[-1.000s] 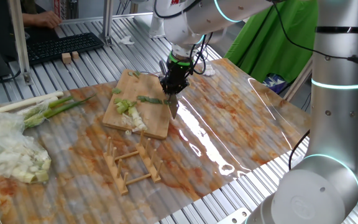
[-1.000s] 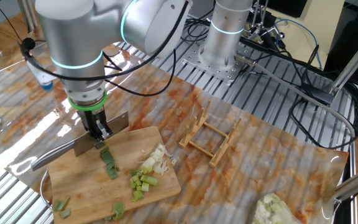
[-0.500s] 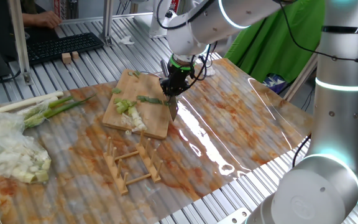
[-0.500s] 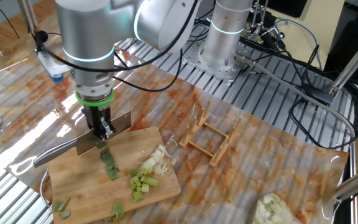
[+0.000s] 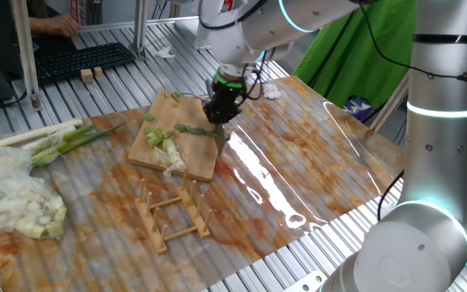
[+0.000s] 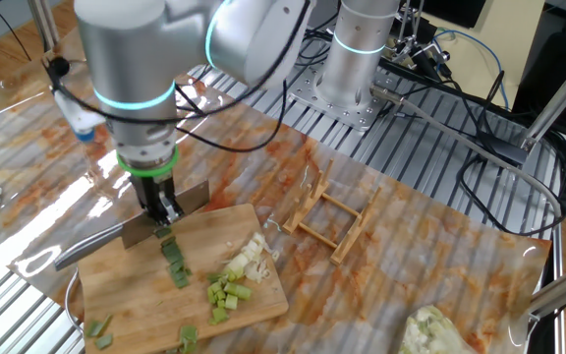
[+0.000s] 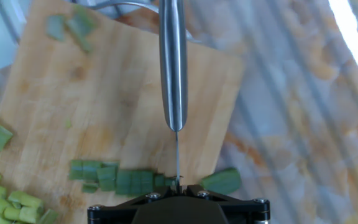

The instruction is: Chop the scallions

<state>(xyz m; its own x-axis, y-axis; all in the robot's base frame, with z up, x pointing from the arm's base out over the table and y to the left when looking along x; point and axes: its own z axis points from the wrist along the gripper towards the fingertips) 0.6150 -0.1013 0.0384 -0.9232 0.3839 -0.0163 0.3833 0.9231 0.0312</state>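
My gripper [image 5: 218, 114] [image 6: 161, 208] [image 7: 176, 185] is shut on a steel knife [image 6: 163, 214] [image 7: 174, 68], held over the wooden cutting board [image 5: 154, 152] [image 6: 136, 285] [image 7: 110, 106]. The blade's edge [image 5: 221, 138] comes down on the scallions, a green strip [image 7: 114, 179] [image 6: 175, 267] [image 5: 191, 129] lying across the board. One cut green piece [image 7: 221, 181] lies to the blade's right. A pile of short white and pale-green bits [image 5: 167, 148] [image 6: 232, 285] sits farther along the board. The knife handle [image 6: 88, 247] sticks out past the board's edge.
A bundle of long whole stalks [image 5: 53, 138] and a pale heap in clear plastic [image 5: 16, 203] lie at the left. A wooden rack [image 5: 174, 212] [image 6: 327, 221] stands beside the board. A keyboard [image 5: 79, 61] and a person's hand are at the back. Green cloth hangs behind the arm.
The gripper and knife have shifted a little along the board, and the board itself has slid slightly with them. The grip on the knife is unchanged.
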